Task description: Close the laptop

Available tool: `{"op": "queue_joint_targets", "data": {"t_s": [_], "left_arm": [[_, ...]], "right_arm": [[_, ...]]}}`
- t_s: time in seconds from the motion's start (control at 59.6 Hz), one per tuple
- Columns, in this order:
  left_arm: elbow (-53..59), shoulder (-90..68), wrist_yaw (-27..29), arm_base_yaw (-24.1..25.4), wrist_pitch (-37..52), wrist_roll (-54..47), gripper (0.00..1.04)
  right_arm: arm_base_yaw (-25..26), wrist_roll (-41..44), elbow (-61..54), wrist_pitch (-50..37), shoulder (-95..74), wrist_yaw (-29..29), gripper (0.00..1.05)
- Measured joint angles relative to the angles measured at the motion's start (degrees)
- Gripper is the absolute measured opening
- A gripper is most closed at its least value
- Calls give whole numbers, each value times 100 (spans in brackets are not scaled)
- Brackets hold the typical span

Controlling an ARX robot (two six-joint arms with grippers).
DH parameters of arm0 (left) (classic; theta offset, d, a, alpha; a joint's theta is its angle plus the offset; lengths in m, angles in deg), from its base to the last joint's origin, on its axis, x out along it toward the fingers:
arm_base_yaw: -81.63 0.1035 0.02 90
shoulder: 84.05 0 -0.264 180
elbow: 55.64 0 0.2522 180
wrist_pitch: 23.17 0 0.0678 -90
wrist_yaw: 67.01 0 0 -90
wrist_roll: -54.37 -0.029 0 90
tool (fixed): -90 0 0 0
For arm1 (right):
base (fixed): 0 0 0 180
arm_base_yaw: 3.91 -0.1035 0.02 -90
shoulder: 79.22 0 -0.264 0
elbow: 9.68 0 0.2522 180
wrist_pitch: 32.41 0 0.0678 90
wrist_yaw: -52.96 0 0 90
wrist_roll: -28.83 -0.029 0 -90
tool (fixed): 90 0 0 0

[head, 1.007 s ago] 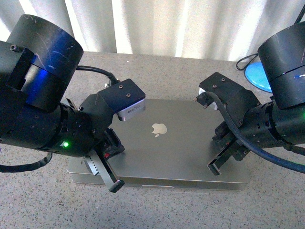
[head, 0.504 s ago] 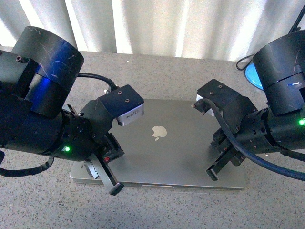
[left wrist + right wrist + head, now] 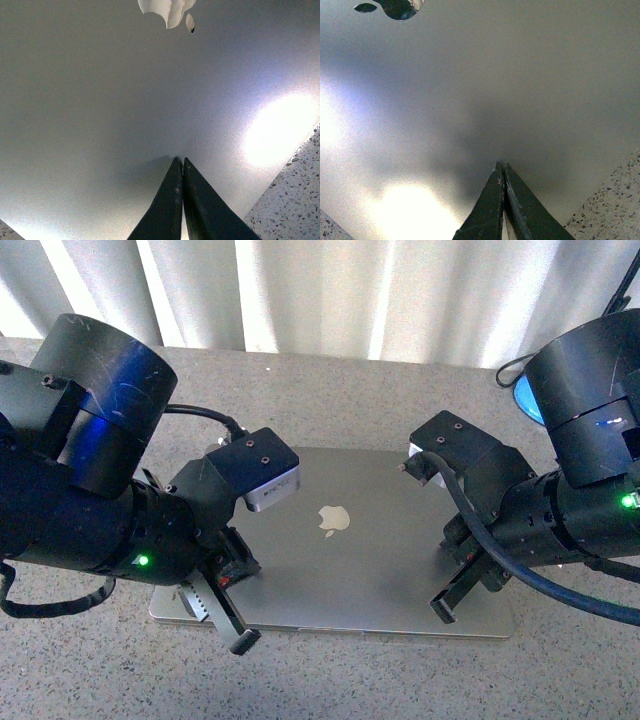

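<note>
The space-grey laptop [image 3: 350, 560] lies on the speckled table with its lid down flat on the base, apple logo up. My left gripper [image 3: 243, 638] is shut and empty, its tips over the lid's front left corner. My right gripper [image 3: 443, 613] is shut and empty over the lid's front right part. In the left wrist view the shut fingertips [image 3: 180, 162] rest on or just above the grey lid [image 3: 100, 100]. In the right wrist view the shut tips [image 3: 502, 165] stand the same way on the lid [image 3: 520, 75].
A blue round lamp base [image 3: 530, 395] with a black cord stands at the back right. White curtains hang behind the table. The speckled table [image 3: 330, 390] shows behind and in front of the laptop.
The lid has come down the last bit onto the base; the front gap seen a second ago has closed. Both grippers have sunk slightly with it.
</note>
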Motion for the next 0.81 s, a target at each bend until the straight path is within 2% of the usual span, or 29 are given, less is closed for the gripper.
{"op": "queue_joint_targets", "data": {"t_s": [0.537,0.806], "left_arm": [[4,-105,-101,33,111,70,4],[92,107,-173,299,664,785,4]], "right_arm": [[0,-63,-20,-87,-85,44,1],[111,-262,-17,-151,55,-50,1]]}}
